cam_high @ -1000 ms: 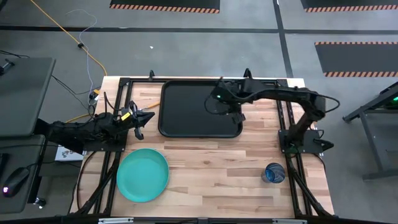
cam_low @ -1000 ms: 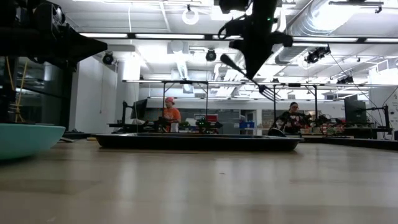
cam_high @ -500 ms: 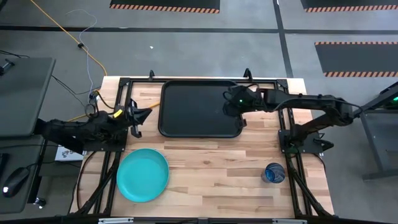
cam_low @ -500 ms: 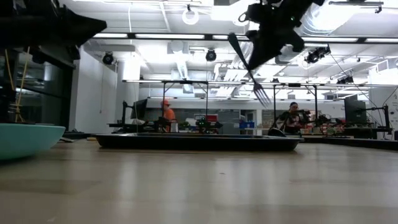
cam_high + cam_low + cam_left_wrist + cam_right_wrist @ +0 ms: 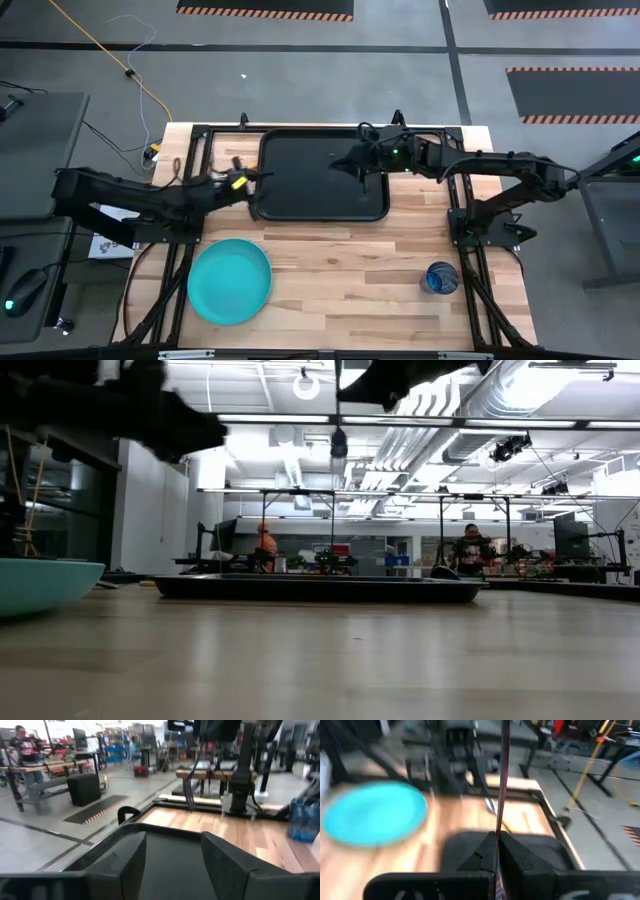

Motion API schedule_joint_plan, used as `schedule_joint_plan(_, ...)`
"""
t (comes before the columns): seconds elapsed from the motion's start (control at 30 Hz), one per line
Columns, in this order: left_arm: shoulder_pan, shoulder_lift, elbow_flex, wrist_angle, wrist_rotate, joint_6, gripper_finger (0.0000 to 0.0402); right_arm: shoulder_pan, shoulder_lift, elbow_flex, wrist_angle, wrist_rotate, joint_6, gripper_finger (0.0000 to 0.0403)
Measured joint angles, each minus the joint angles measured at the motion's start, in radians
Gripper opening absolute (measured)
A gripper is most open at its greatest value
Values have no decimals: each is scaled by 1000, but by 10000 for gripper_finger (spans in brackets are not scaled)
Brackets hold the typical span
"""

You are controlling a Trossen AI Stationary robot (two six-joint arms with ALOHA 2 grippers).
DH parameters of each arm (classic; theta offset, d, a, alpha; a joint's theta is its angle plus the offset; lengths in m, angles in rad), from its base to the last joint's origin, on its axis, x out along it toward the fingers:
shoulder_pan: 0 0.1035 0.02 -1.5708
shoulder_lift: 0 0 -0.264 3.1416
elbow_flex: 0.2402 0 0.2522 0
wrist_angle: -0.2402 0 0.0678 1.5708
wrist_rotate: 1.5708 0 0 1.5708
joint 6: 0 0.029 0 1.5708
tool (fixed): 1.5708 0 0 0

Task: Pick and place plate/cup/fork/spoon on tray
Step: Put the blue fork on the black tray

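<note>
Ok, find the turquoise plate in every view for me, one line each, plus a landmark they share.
High view: plate on the table's near left part, short of the tray.
Low view: plate at the left edge, partly cut off.
Left wrist view: not in it.
Right wrist view: plate, blurred, left of the tray.
Shared landmark: the black tray, also in the low view.

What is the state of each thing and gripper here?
Large black rectangular tray: flat on table.
Round turquoise plastic plate: on table, off tray.
Small dark-blue translucent cup: upright, off tray.
Thin fork: clamped, above tray.
Left gripper: open.
Right gripper: shut on fork.
</note>
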Motion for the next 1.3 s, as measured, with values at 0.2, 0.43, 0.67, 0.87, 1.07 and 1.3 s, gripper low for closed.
schedule_joint_plan(0.2, 21, 294, 202, -1, 114, 150, 204, 15, 86, 0, 24, -50, 65, 0)
schedule_joint_plan(0.43, 21, 494, 324, -6, 135, 221, 204, 53, 128, 0, 48, -80, -3, 0)
schedule_joint_plan(0.67, 21, 548, 381, -3, 210, 72, 204, 98, 128, 0, 78, -77, -46, 0)
schedule_joint_plan(0.87, 21, 547, 392, 3, 289, -10, 200, 134, 128, 0, 126, -30, -105, 0)
schedule_joint_plan(1.07, 21, 548, 392, 4, 291, -34, 148, 141, 128, 0, 148, -30, -120, 0)
schedule_joint_plan(1.3, 32, 545, 392, -23, 292, -5, 13, 132, 128, 0, 145, -15, -121, 0)
